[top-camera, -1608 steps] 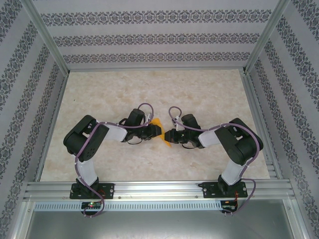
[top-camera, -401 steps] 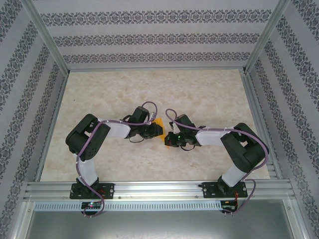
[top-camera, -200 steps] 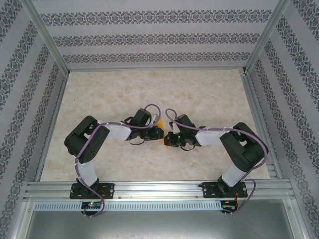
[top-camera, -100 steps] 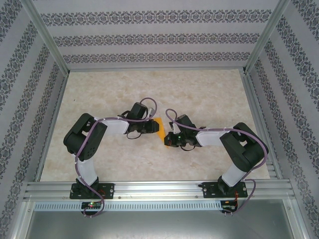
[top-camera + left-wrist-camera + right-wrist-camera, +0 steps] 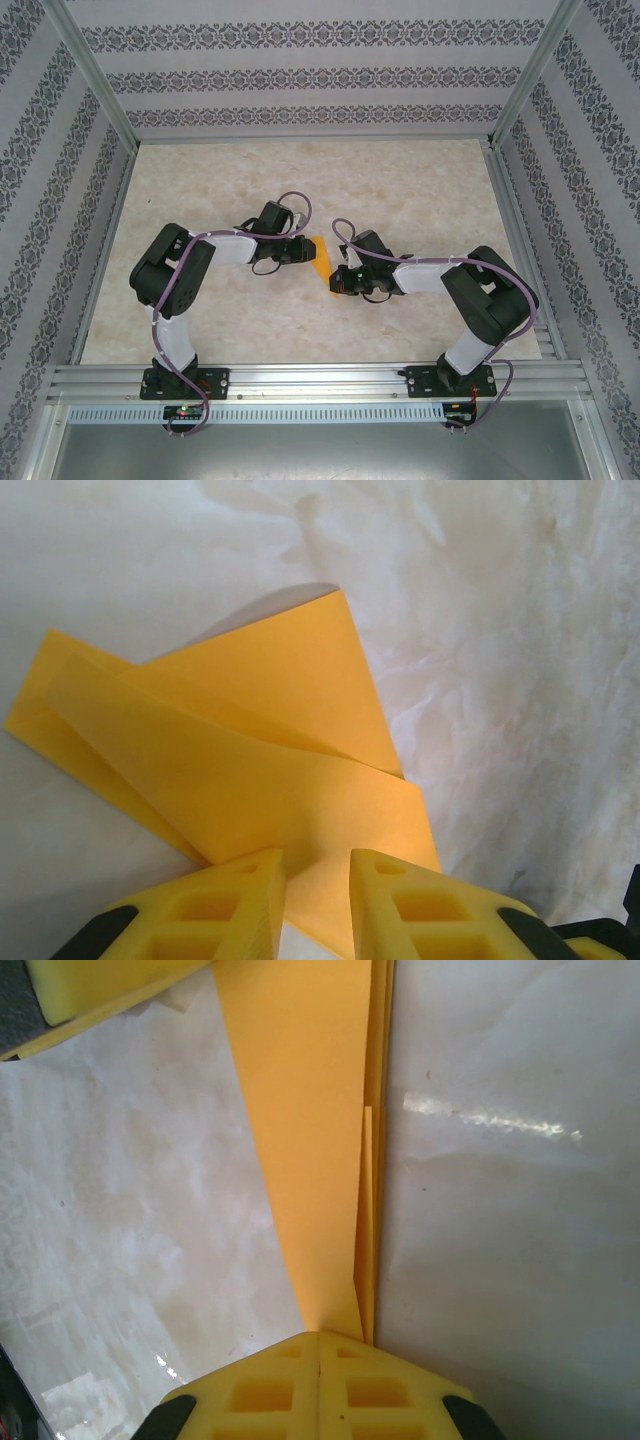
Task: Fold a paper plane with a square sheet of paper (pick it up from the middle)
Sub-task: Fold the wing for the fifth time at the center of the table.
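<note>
The square sheet of paper is folded into an orange pointed paper plane lying on the table between the two arms. In the right wrist view the paper plane narrows to a point that runs into my right gripper, whose jaws are pressed together on it. From above, my right gripper sits at the plane's near tip. My left gripper is at its left edge. The left wrist view shows layered flaps of the paper plane. There, my left gripper stands narrowly open over the paper's near edge.
The marble-patterned table is bare around the arms. Patterned walls and an aluminium frame enclose it on three sides. One yellow left fingertip shows at the top left of the right wrist view.
My left gripper has drawn back to the left over the last second, uncovering more of the orange paper. The right arm and its grip have stayed put.
</note>
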Controlling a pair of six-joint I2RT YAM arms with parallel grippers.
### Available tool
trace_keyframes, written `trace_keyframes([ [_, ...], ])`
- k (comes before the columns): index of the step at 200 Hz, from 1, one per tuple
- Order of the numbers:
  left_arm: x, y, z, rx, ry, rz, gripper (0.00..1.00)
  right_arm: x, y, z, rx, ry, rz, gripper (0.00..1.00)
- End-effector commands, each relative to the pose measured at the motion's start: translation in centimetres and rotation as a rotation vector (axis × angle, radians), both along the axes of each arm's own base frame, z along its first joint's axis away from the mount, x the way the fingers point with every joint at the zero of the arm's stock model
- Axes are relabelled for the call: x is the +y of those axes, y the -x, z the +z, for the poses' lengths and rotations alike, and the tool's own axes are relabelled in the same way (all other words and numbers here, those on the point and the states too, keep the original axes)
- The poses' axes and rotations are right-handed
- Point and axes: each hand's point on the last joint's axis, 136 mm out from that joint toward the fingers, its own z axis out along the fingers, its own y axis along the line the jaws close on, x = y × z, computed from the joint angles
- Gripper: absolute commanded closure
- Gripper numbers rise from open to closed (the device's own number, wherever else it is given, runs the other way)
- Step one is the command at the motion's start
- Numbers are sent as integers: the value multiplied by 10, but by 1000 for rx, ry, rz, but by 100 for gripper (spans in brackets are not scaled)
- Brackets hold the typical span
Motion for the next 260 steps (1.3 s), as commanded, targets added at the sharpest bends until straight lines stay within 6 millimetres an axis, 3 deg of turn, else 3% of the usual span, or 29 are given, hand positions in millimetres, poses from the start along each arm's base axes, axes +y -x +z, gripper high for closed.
trace_keyframes([
  [1, 20, -10, -18, 16, -75, 59, 74, -48, 50, -57, 201, 227, 3, 96],
  [143, 80, -67, -26, 7, -119, 217, 74, -51, 53, -61, 210, 236, 1, 96],
  [178, 83, -73, -6, -25, -114, 202, 74, -50, 53, -61, 207, 231, 3, 96],
  [223, 68, -54, 47, -84, 5, 185, 74, -50, 52, -57, 199, 226, -1, 96],
  [260, 34, -16, 51, -53, 113, 130, 78, -50, 50, -56, 195, 228, -9, 99],
])
